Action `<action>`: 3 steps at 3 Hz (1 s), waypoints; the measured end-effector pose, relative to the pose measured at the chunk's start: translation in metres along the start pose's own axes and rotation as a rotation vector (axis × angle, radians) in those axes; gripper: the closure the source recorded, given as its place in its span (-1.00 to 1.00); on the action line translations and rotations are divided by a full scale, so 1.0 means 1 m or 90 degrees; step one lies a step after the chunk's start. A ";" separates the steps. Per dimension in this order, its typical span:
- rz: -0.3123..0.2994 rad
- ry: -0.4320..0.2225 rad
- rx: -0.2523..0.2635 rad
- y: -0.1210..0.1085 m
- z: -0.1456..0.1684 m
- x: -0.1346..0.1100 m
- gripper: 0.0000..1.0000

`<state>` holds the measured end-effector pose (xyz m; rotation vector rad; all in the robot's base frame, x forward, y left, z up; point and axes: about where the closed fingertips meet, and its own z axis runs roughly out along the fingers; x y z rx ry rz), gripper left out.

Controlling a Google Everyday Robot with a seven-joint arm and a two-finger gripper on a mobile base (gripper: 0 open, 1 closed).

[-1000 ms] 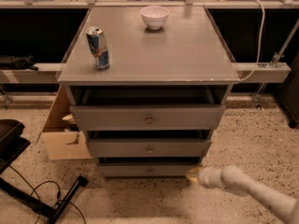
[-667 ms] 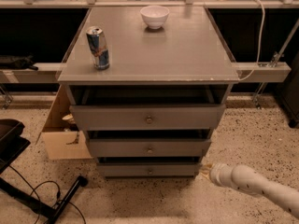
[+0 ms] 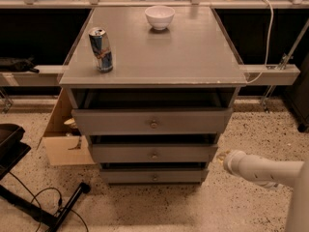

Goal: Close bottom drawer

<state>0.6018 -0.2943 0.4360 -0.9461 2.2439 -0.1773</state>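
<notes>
where the cabinet meets the speckled floor, the bottom drawer sits lowest of three grey fronts, with a small round knob at its middle. a dark strip shows above its front, which stands a little forward of the frame, less so than the two above it. the middle drawer and the top drawer each jut further out, the top one most, with shadow behind.

to the right of the cabinet, the white arm comes in low from the right edge. the gripper at its tip is just beside the cabinet's right side, level with the gap between the middle and bottom drawers. whether it is clenched or released cannot be told, and it is not on the knob.

on the cabinet top, a can stands upright near the left front, and a white bowl sits far back near the middle. a cardboard box lies on the floor at the left, against the cabinet.
</notes>
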 end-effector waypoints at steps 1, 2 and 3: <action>-0.033 -0.031 0.121 -0.025 -0.057 -0.093 1.00; -0.097 -0.105 0.156 0.022 -0.090 -0.197 1.00; -0.099 -0.182 0.180 0.078 -0.142 -0.258 1.00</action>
